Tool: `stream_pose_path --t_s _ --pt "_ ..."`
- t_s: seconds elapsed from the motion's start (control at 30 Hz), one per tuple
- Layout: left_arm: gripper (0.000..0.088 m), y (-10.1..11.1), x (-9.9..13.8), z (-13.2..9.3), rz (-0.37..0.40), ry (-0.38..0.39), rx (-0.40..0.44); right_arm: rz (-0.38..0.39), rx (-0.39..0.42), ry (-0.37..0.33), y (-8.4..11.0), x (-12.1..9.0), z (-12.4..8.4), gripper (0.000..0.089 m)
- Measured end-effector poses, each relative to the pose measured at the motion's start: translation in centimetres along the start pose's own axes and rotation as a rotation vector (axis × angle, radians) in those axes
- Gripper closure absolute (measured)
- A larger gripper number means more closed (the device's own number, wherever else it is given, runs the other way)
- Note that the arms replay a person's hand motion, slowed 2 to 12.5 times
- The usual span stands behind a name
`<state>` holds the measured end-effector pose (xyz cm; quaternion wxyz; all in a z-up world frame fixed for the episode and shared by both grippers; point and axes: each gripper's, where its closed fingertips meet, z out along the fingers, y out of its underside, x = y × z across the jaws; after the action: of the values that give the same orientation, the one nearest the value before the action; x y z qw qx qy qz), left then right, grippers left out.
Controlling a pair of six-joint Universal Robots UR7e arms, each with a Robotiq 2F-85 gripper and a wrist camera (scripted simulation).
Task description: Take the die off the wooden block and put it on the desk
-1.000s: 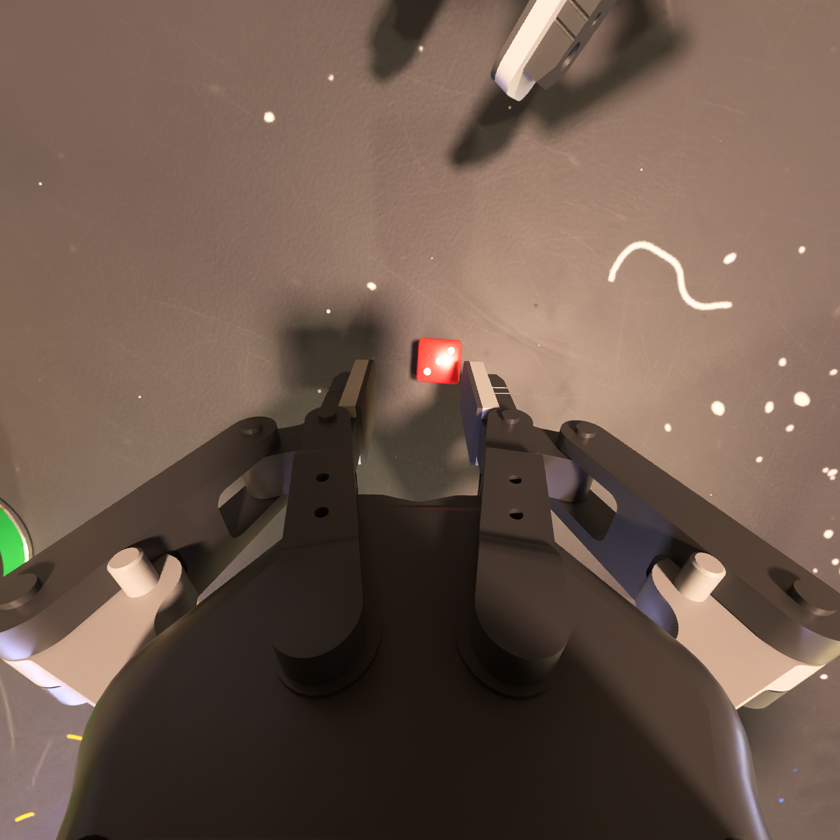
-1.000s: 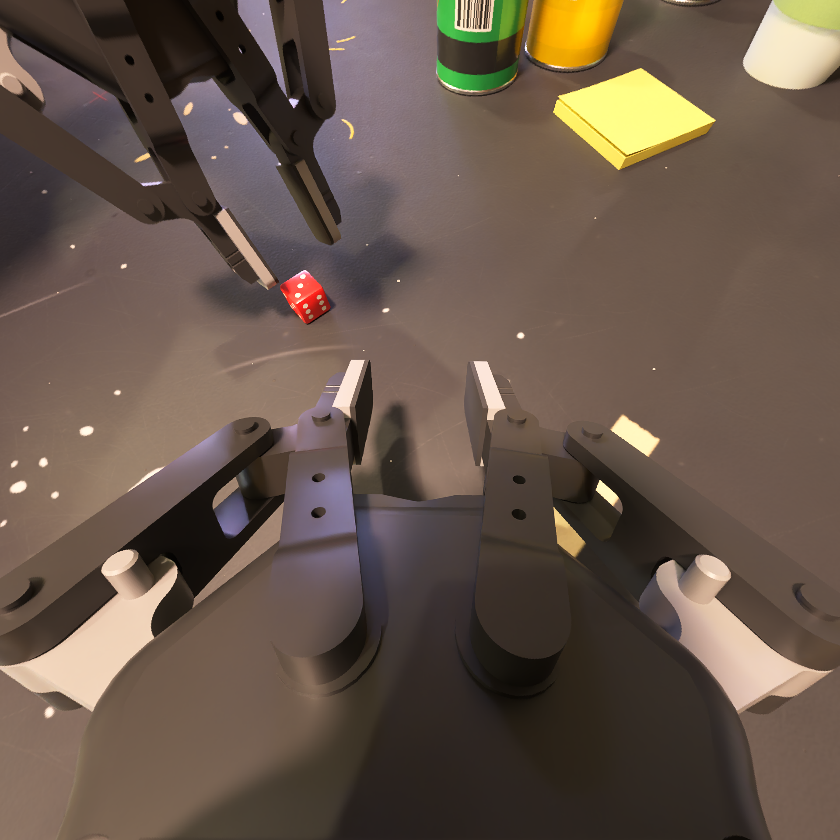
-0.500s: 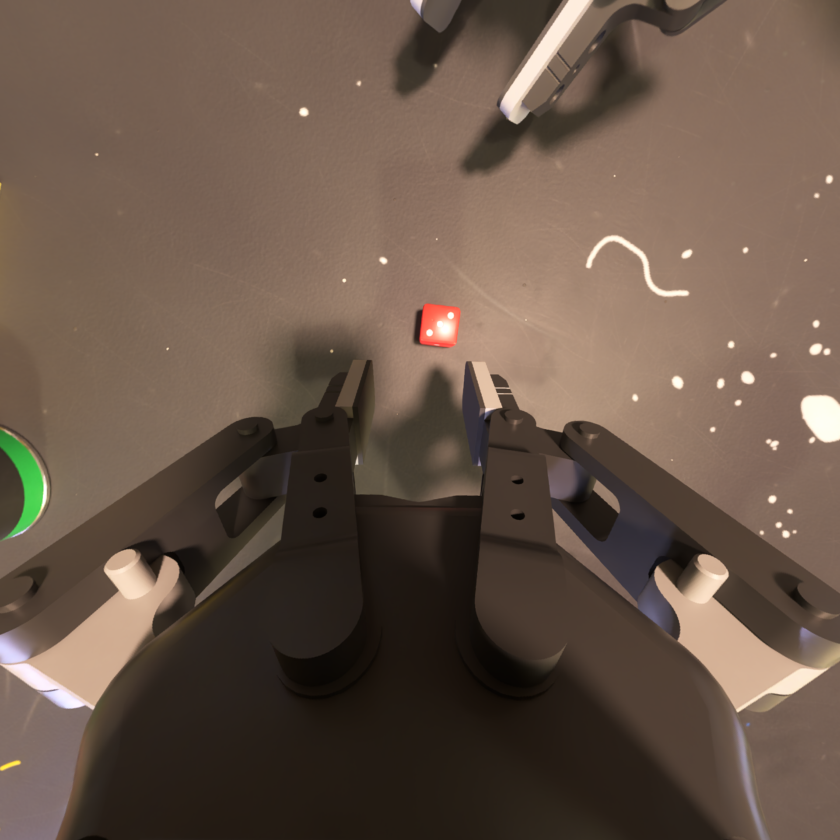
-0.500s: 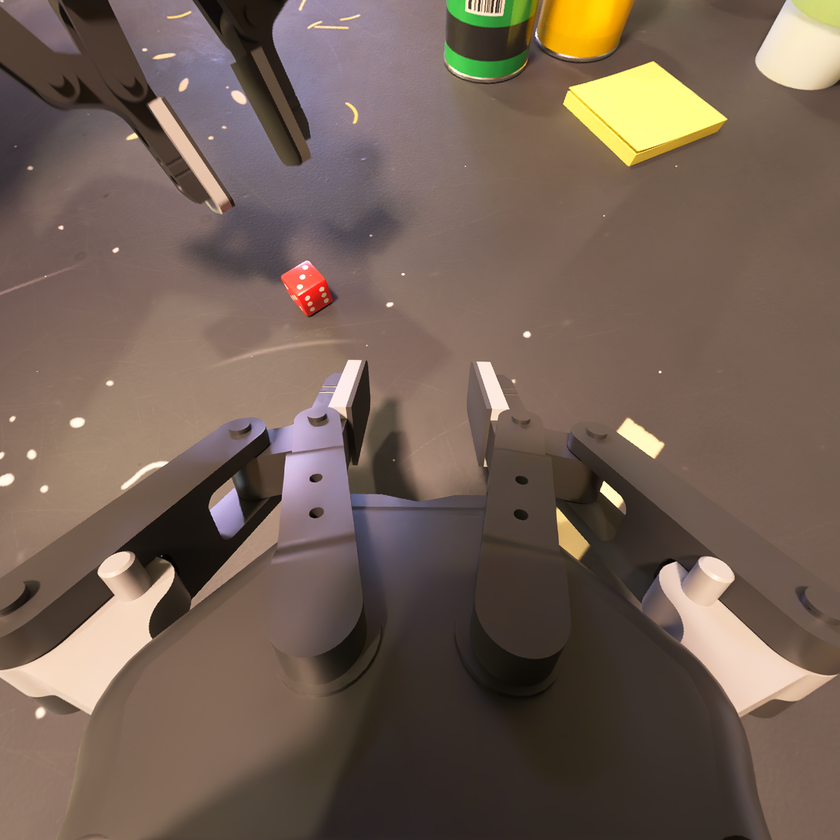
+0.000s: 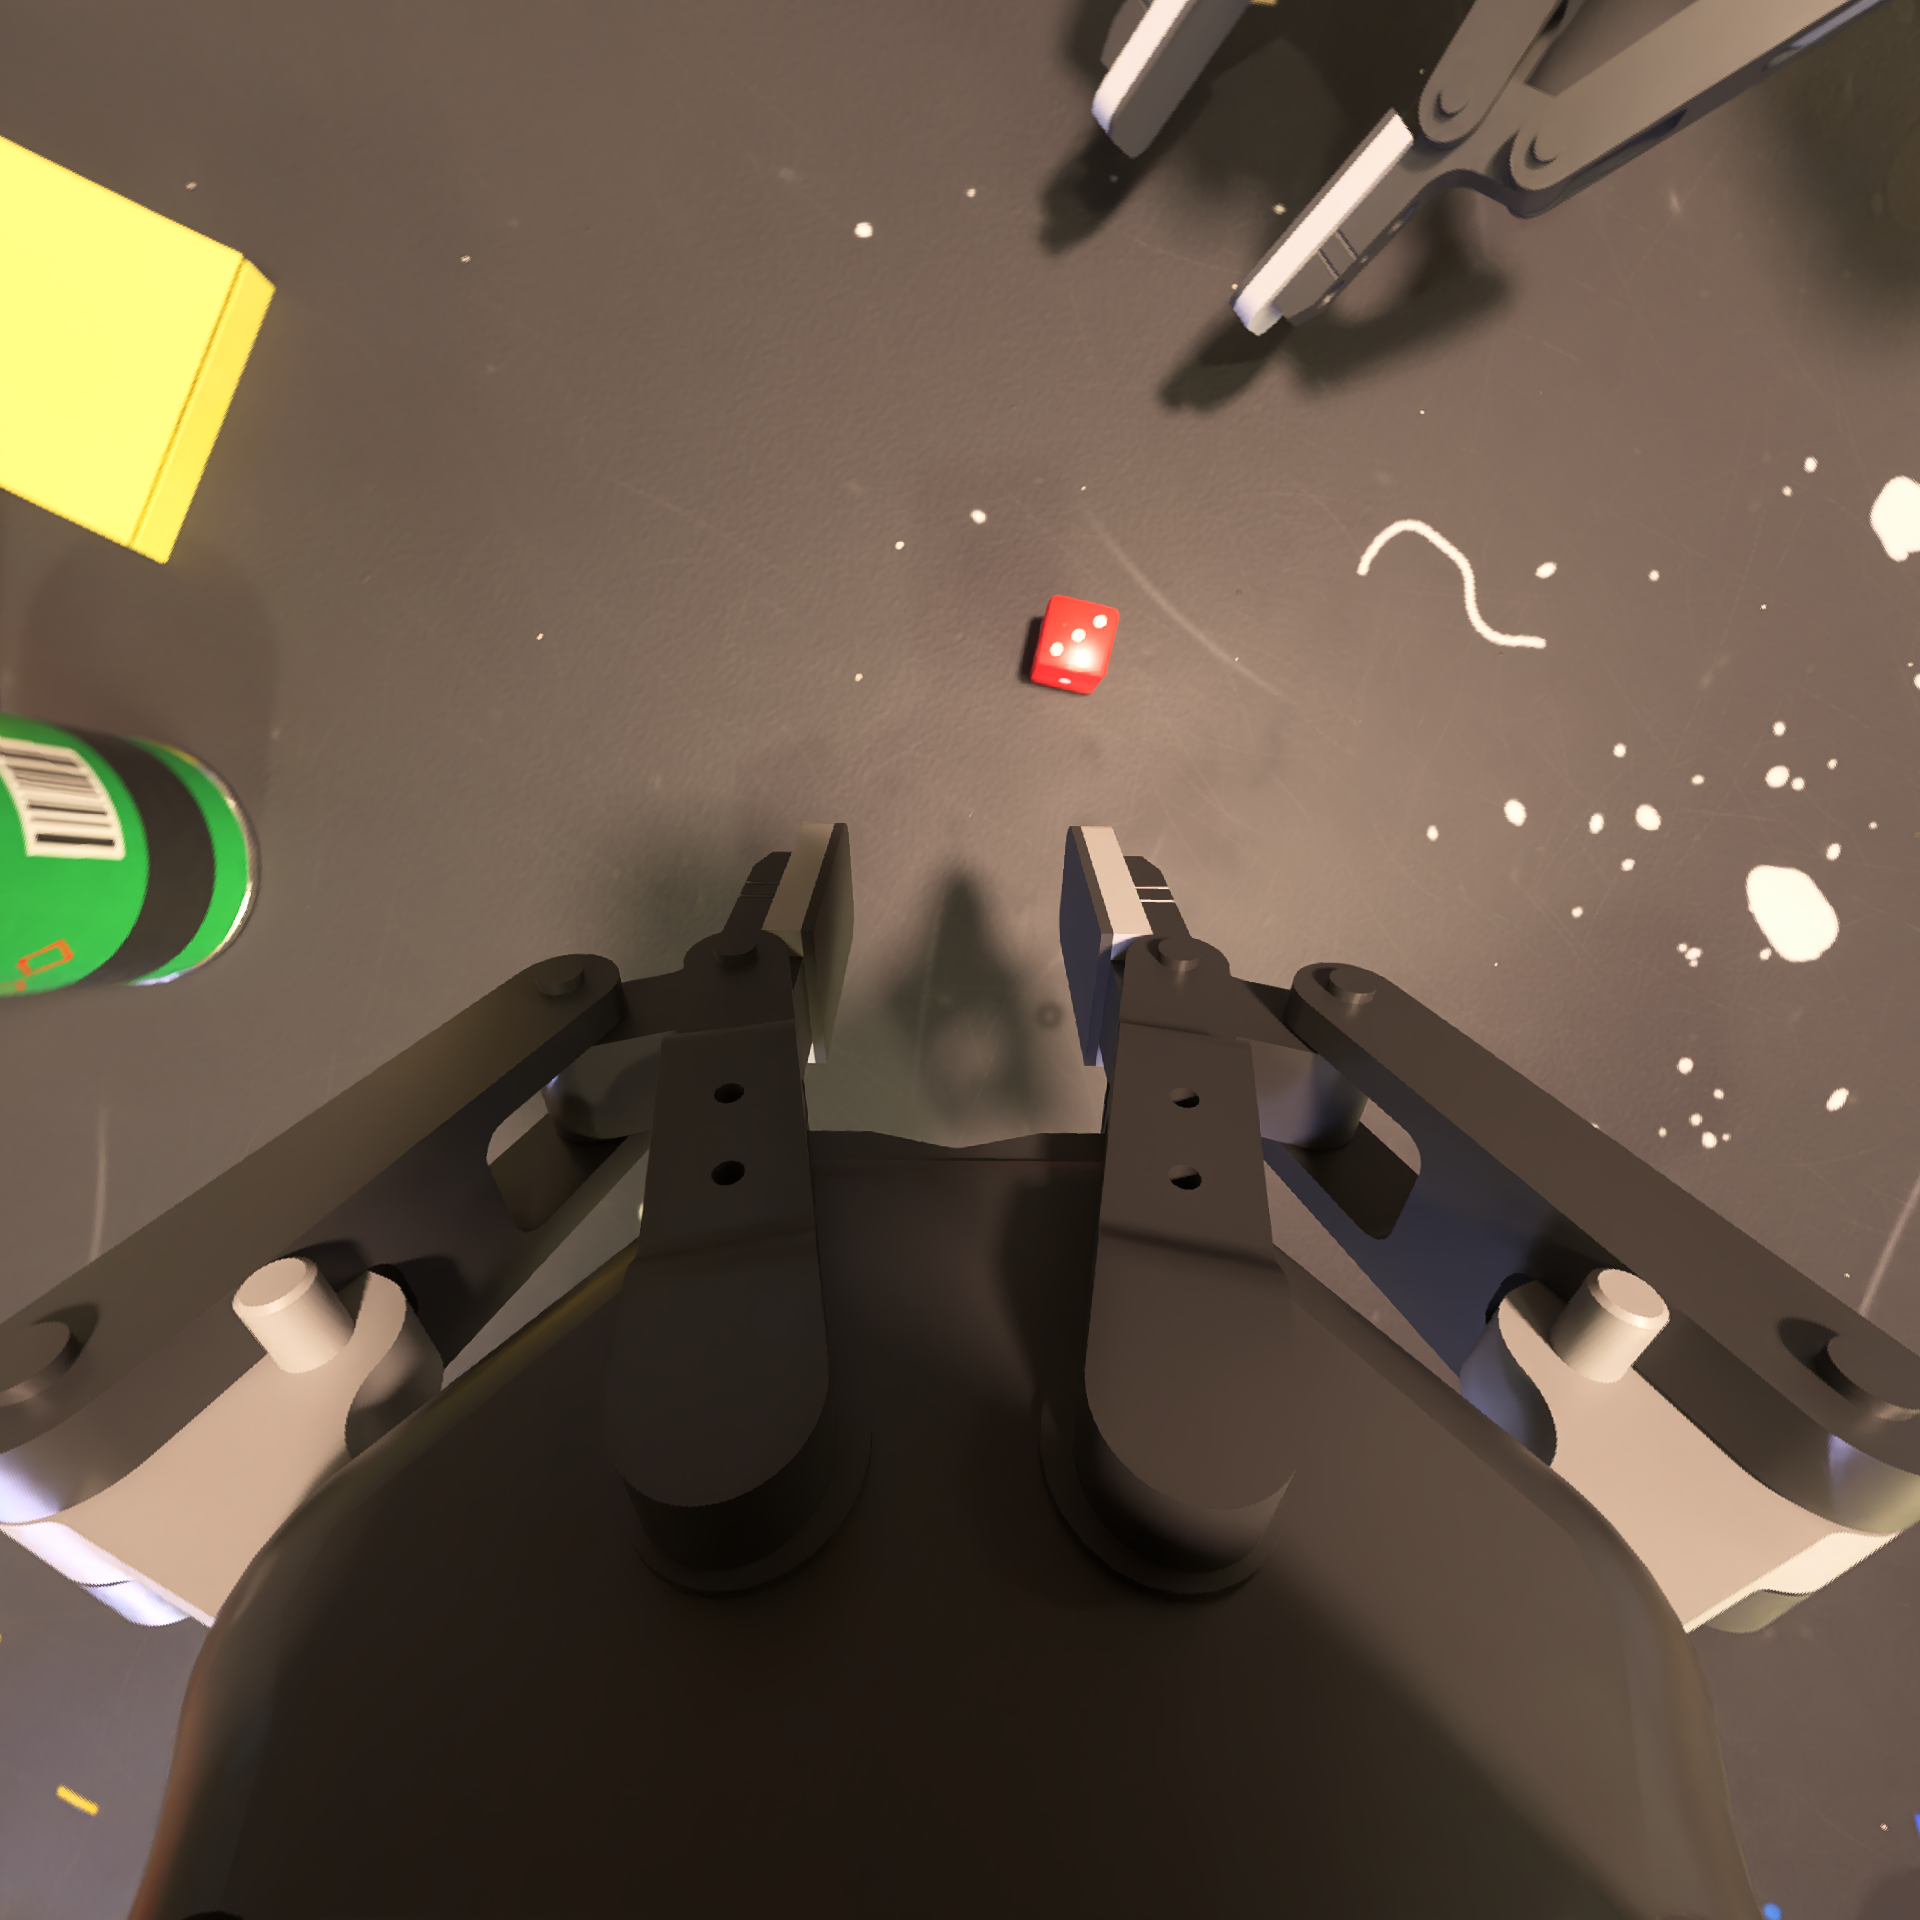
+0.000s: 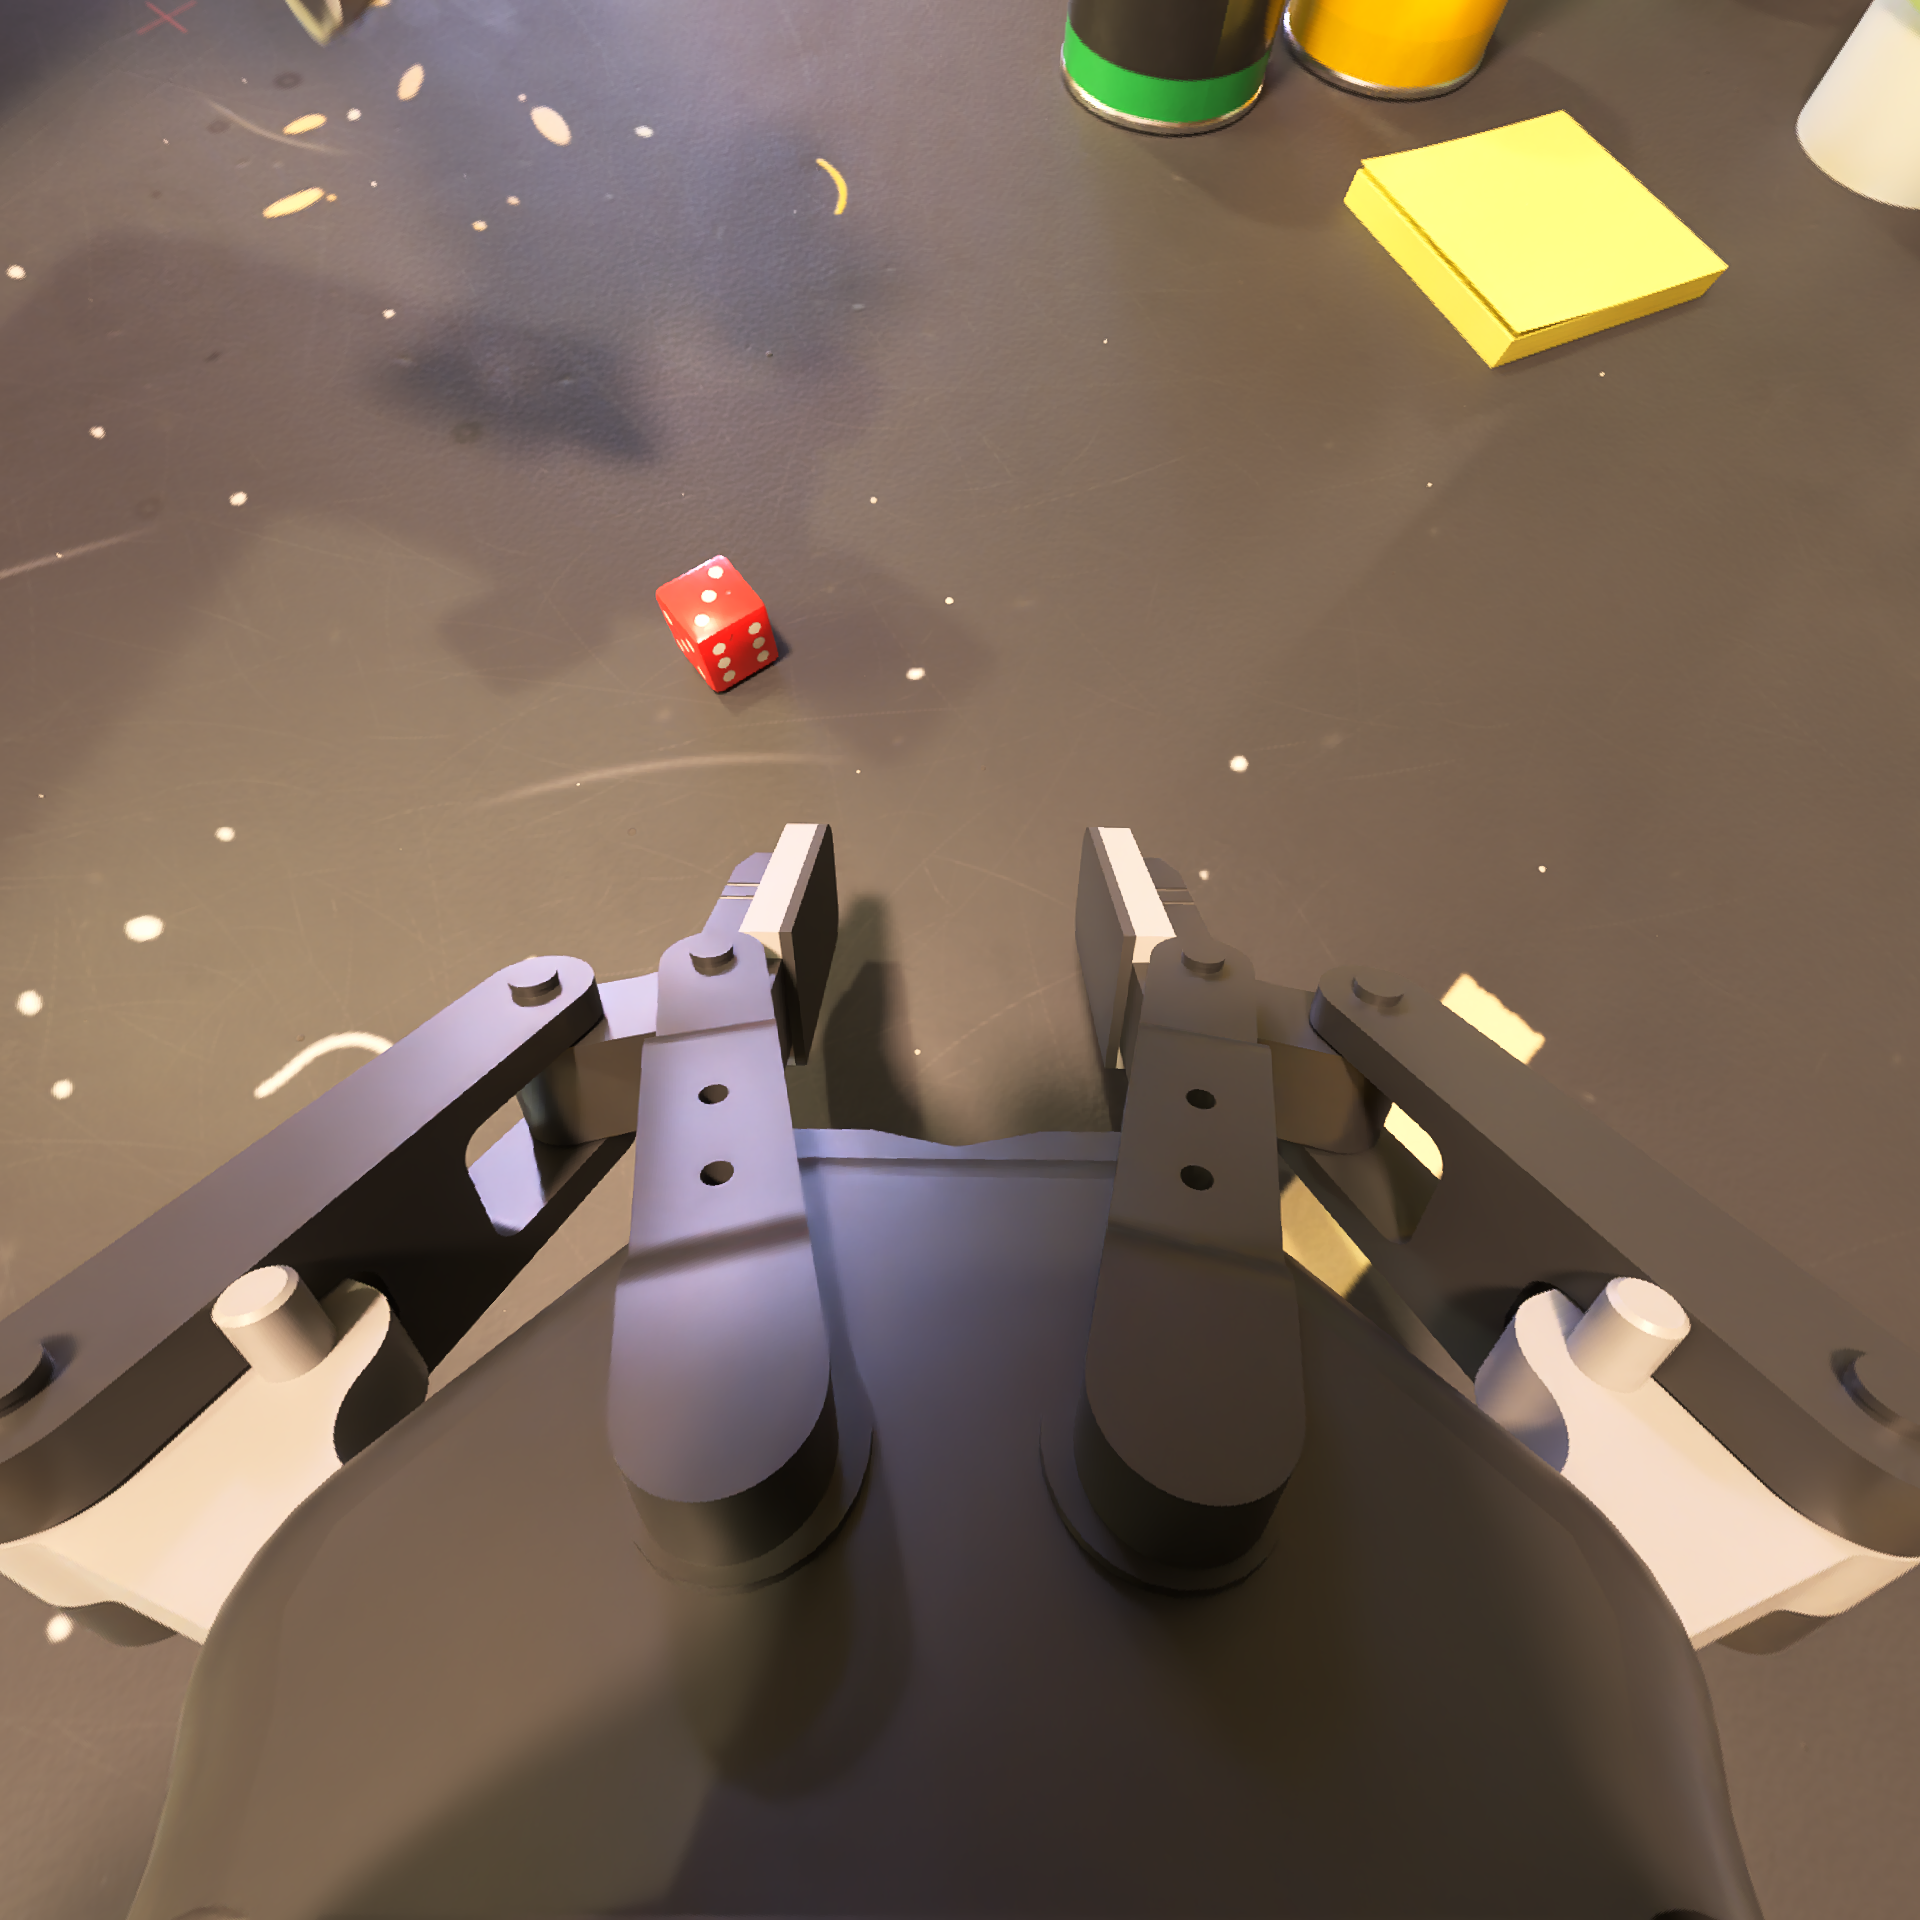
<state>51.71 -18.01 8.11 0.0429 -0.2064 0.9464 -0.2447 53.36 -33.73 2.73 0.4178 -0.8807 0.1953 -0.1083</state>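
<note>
A small red die (image 5: 1074, 644) with white pips lies on the dark desk (image 5: 623, 520). My left gripper (image 5: 958, 842) is open and empty, raised above the desk with the die ahead of its fingertips. The die also shows in the right wrist view (image 6: 717, 623), ahead and left of my right gripper (image 6: 956, 842), which is open and empty. The right gripper's fingers (image 5: 1320, 239) show at the top right of the left wrist view. No wooden block is in view.
A yellow pad of notes (image 6: 1527, 234) (image 5: 104, 343), a green can (image 6: 1164, 62) (image 5: 104, 852), a yellow can (image 6: 1392, 42) and a pale cup (image 6: 1870, 114) stand at the desk's far side. White paint specks (image 5: 1787, 914) dot the desk.
My left gripper has risen and drawn away from the die, which stays on the desk. The left gripper has left the right wrist view. The yellow pad and green can came into the left view.
</note>
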Motion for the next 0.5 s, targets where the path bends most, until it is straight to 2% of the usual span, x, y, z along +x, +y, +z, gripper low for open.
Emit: stream_pose_path --t_s 0.5 --pt "0.0499 3.7 -4.3 -6.8 -0.178 -0.142 0.091 -0.047 -0.045 0.011 0.4 -0.4 0.5 0.0443"
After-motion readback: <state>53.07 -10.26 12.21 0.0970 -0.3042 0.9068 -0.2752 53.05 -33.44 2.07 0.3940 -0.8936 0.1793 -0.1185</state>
